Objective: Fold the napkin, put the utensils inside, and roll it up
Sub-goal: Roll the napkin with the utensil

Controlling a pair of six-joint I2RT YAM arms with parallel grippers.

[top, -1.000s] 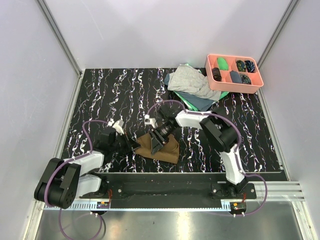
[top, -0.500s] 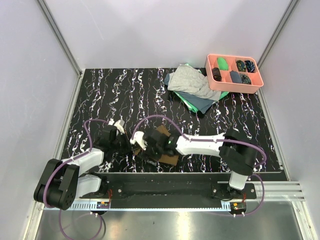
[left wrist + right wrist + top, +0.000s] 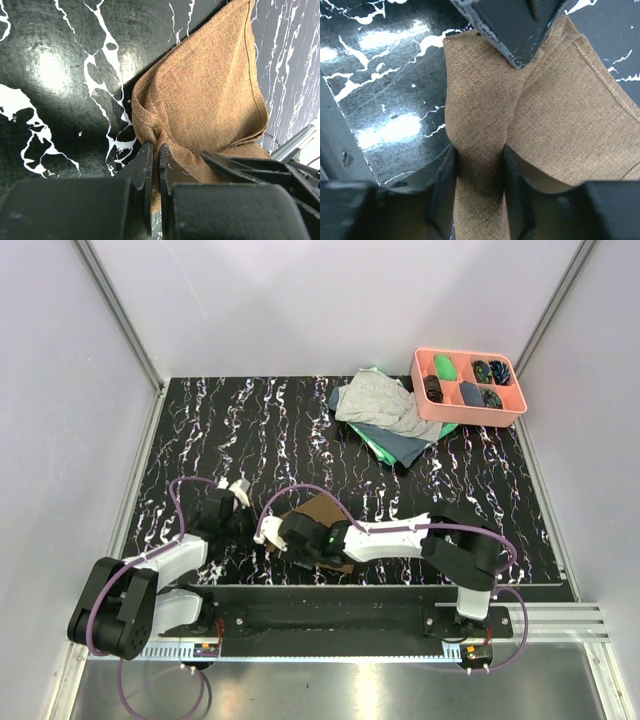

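The brown napkin (image 3: 322, 508) lies bunched at the table's near middle, mostly under my right arm. My left gripper (image 3: 248, 528) is low at the cloth's left corner. In the left wrist view this gripper (image 3: 155, 146) is shut on a pinched fold of the napkin (image 3: 205, 90). My right gripper (image 3: 283, 538) reaches in from the right and meets it there. Up close, the right gripper (image 3: 479, 150) has a ridge of the napkin (image 3: 555, 100) filling the gap between its fingers. The left gripper's fingertip (image 3: 515, 30) shows just beyond. The utensils are not in view.
A pink divided tray (image 3: 468, 418) with small dark and green items stands at the back right. Beside it lie a grey cloth (image 3: 380, 398) and a green cloth (image 3: 372, 440) in a heap. The metal rail (image 3: 330, 602) runs along the near edge.
My right arm turned its wrist and sank a little at the napkin's left corner beside the left gripper. Its jaws widened, then closed on a fold. The left gripper kept its grip.
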